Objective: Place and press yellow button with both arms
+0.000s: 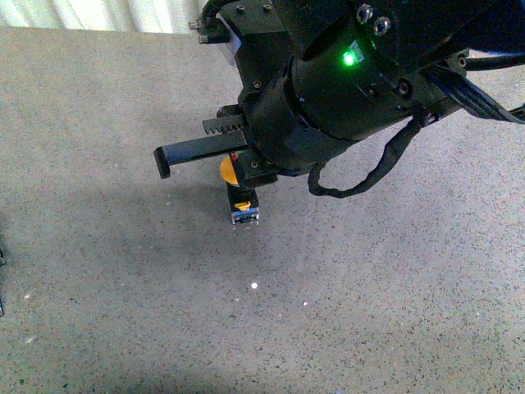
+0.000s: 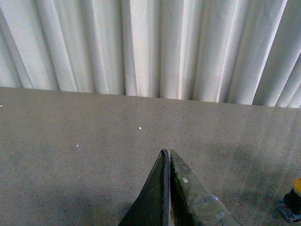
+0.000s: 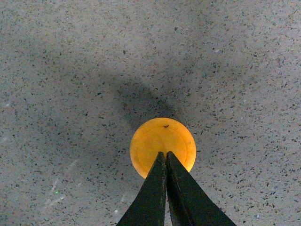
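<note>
— Left wrist view: what shows?
— The left gripper [image 2: 167, 154] has its fingers pressed together on nothing. The yellow button [image 2: 292, 201] stands on the speckled surface [image 2: 70, 141], cut off by the frame edge. The curtain [image 2: 141, 47] hangs behind.
— And from the front?
— The right arm [image 1: 344, 90] hides part of the button's cap (the rest of the cap, the black body and the blue base peek out).
— The right gripper [image 3: 165, 155]?
— Pressed together too, tips over the yellow cap. Whether they touch it, I cannot tell.
</note>
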Controlling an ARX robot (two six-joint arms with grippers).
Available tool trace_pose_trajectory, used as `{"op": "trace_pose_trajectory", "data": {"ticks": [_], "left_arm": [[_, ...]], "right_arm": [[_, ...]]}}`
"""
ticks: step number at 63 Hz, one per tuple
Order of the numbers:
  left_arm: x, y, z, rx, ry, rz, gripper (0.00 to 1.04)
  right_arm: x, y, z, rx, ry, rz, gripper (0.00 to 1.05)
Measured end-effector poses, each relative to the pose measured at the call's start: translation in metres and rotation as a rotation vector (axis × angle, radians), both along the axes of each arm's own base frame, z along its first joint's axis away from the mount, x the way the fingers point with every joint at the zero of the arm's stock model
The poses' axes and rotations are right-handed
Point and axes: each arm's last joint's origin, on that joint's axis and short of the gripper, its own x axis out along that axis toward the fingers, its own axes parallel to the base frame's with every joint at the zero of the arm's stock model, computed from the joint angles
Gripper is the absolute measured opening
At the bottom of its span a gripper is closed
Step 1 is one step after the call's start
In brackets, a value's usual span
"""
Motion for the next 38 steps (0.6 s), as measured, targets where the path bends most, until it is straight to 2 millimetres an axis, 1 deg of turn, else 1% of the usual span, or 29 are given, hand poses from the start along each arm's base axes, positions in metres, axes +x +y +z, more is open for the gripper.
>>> {"op": "trace_pose_trajectory", "data": {"ticks": [25, 33, 38], "left_arm": [[0.0000, 0.0000, 0.0000, 0.000, 0.000, 0.000, 0.02], [0.0000, 0.0000, 0.0000, 0.000, 0.000, 0.000, 0.02], [0.0000, 0.0000, 0.0000, 0.000, 0.000, 0.000, 0.02]], "right_arm": [[0.0073, -0.0041, -0.0032, 0.046, 0.062, -0.044, 0.01], [0.0078, -0.0050, -0.0032, 0.049, 0.062, -0.048, 0.01], [0.0103, -0.0053, 0.0003, 0.066, 0.020, -0.056, 0.01]]}}
